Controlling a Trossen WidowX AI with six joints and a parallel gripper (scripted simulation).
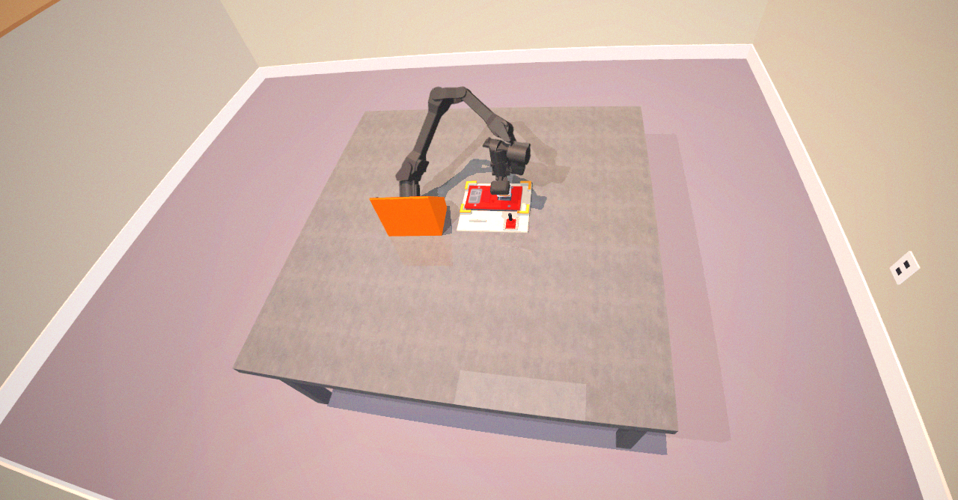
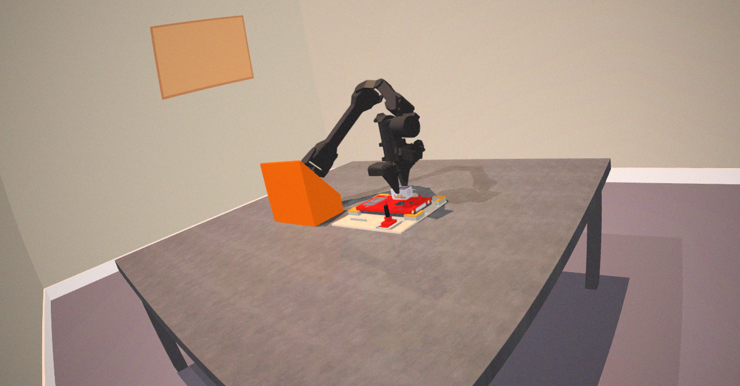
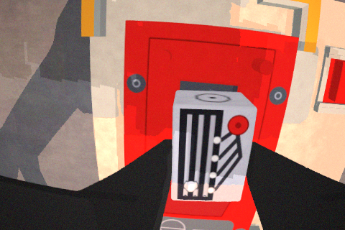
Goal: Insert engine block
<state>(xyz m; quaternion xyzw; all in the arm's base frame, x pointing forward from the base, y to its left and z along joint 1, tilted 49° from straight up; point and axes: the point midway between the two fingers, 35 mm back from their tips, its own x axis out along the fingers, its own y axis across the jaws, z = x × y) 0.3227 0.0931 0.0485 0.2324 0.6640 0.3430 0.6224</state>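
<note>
The pincer (image 1: pixel 504 195) (image 2: pixel 401 189) (image 3: pixel 208 149) grips the block (image 2: pixel 402 192) (image 3: pixel 212 147) by its sides, over the red car (image 1: pixel 485 203) (image 2: pixel 372 206) (image 3: pixel 134 115). The block is upright, not down in the opening (image 3: pixel 190 85). Left of the car, an orange box (image 1: pixel 409 217) (image 2: pixel 289 195) stands on the desk (image 1: pixel 468 309) (image 2: pixel 330 280) (image 3: pixel 21 43).

Wrist view: block (image 3: pixel 212 147) covers most of the opening (image 3: pixel 208 85); rib not discernible. Block's underside and slot side hidden. Gripper (image 1: pixel 500 191) (image 2: pixel 400 189) (image 3: pixel 208 149) cut off by the lower edge. Top view: block largely masked by gripper, markings too small to read. Arm's base concealed behind orange box (image 1: pixel 412 217) (image 2: pixel 289 195).
</note>
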